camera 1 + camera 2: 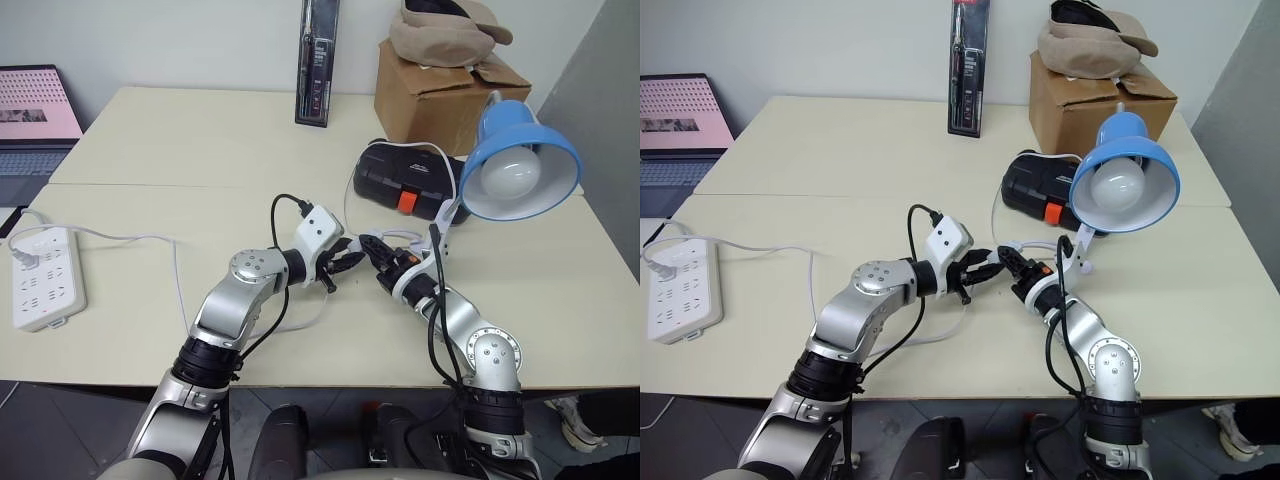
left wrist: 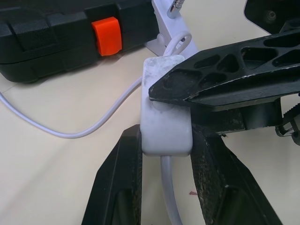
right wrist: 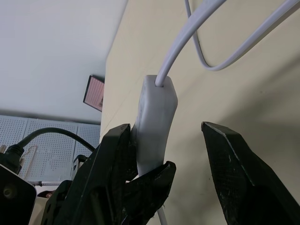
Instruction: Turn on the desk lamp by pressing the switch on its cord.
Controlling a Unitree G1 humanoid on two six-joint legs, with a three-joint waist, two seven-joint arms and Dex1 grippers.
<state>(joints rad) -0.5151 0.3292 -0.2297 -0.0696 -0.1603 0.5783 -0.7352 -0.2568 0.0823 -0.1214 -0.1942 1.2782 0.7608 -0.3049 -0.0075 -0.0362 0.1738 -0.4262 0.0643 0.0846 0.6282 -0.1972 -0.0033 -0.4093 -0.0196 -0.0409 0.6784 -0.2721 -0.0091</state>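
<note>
The left gripper (image 2: 164,154) is clamping the switch (image 2: 165,117) firmly while the right gripper (image 3: 187,154), fingers apart, is pressing one fingertip (image 2: 161,91) on its rocker, and the push should be going sideways.

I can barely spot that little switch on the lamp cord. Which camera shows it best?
The left wrist view: the switch is close, clamped in the left hand. The right wrist view shows it edge-on; the head views, hidden between the hands.

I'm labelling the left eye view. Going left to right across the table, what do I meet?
Power strip → left gripper → right gripper → black case → desk lamp.
</note>
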